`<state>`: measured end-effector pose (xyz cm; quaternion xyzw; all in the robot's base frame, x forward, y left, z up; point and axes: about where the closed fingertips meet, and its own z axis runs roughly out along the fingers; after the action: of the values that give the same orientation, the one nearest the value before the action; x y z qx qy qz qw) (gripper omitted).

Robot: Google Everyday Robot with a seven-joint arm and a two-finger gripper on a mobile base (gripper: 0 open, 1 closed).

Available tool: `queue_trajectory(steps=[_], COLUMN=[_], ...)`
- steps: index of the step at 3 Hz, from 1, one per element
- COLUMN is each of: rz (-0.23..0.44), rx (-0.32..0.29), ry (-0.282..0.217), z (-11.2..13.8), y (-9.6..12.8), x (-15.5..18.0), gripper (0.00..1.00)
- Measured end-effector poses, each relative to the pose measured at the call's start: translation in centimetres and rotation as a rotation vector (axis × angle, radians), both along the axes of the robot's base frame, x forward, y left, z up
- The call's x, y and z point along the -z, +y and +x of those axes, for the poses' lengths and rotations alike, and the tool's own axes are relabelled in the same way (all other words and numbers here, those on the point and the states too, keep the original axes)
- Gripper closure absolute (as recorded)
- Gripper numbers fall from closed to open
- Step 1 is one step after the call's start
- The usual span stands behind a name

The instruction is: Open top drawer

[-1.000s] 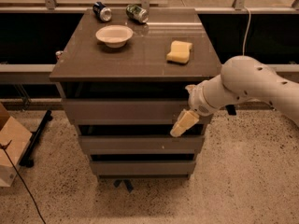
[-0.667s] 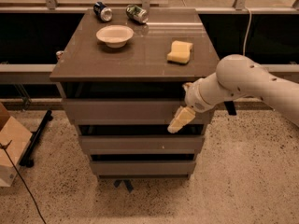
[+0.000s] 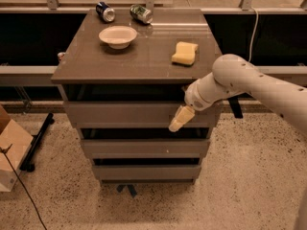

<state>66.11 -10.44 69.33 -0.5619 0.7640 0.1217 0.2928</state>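
The top drawer (image 3: 120, 114) is the uppermost of three flat grey-brown fronts under the brown cabinet top (image 3: 144, 56). Its front stands a little forward of the cabinet, with a dark gap above it. My gripper (image 3: 180, 120) hangs from the white arm (image 3: 240, 80) that reaches in from the right. Its pale fingers point down and left and are open just off the right part of the top drawer's front.
On the cabinet top lie a white bowl (image 3: 118, 35), a yellow sponge (image 3: 185, 52) and two cans (image 3: 104, 11) (image 3: 140, 13) at the back. The two lower drawers (image 3: 144, 147) (image 3: 146, 171) are below. A cardboard box (image 3: 9, 147) and a black stand foot (image 3: 38, 143) are on the floor at left.
The arm and gripper have shifted slightly left along the top drawer's front. The drawer itself looks unmoved.
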Motion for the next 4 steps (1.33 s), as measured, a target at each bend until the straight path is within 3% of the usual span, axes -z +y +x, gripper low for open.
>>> queue_trajectory(steps=[1, 2, 4], rz=[0.002, -0.032, -0.038], rx=[-0.034, -0.088, -0.095], ry=[0.049, 0.093, 0.097], z=[0.0, -2.5, -3.0], y=[0.7, 0.0, -0.2], x=[1.7, 2.0, 1.6], gripper=[0.19, 0.50, 1.00])
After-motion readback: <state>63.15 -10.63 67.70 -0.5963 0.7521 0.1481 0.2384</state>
